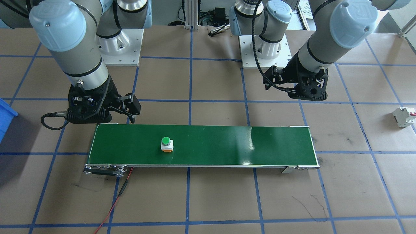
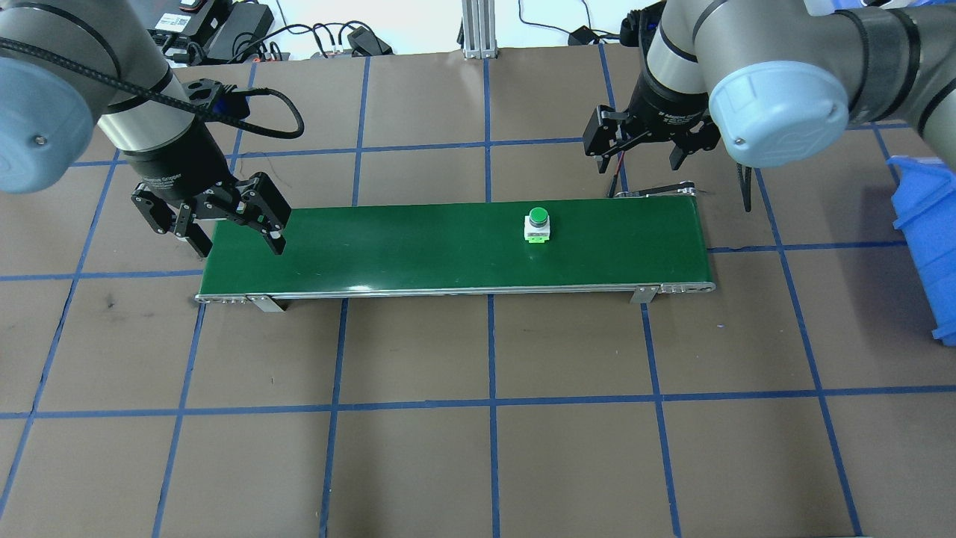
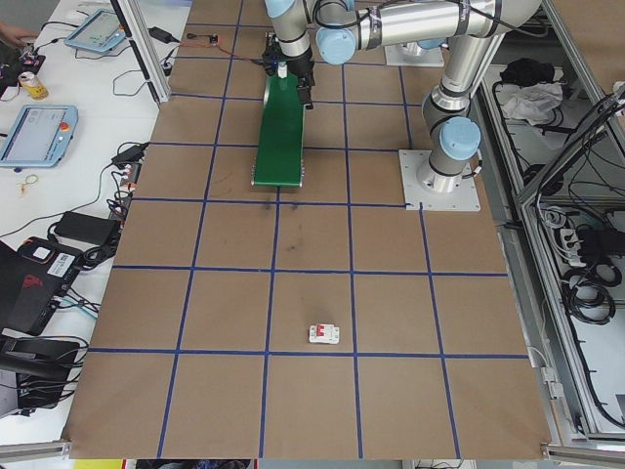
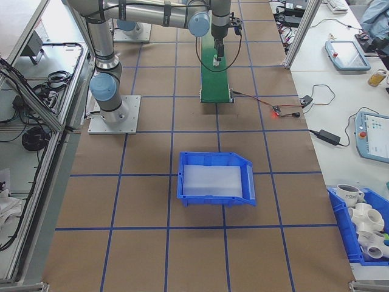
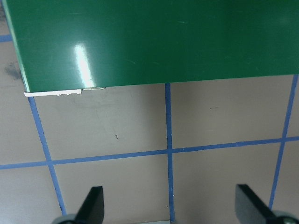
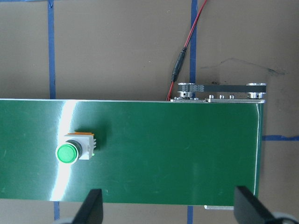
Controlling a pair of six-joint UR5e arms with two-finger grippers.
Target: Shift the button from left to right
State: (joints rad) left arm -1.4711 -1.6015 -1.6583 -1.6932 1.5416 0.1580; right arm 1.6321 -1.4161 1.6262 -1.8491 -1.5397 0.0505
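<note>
The button (image 2: 538, 224), with a green cap on a white body, stands upright on the green conveyor belt (image 2: 388, 246), right of its middle in the overhead view. It also shows in the front view as the button (image 1: 166, 144) and at the lower left of the right wrist view as the button (image 6: 74, 150). My right gripper (image 2: 638, 161) hangs open near the belt's right end, up and right of the button, with nothing between its fingers (image 6: 93, 207). Over the belt's left end my left gripper (image 2: 239, 246) is open and holds nothing, fingers (image 5: 96, 205) spread wide.
A white circuit breaker with red marking (image 1: 404, 116) lies on the brown paper off the belt's left end. A blue bin (image 2: 930, 224) stands at the table's right side. A red and black cable (image 6: 184, 60) runs from the belt's right-end rollers.
</note>
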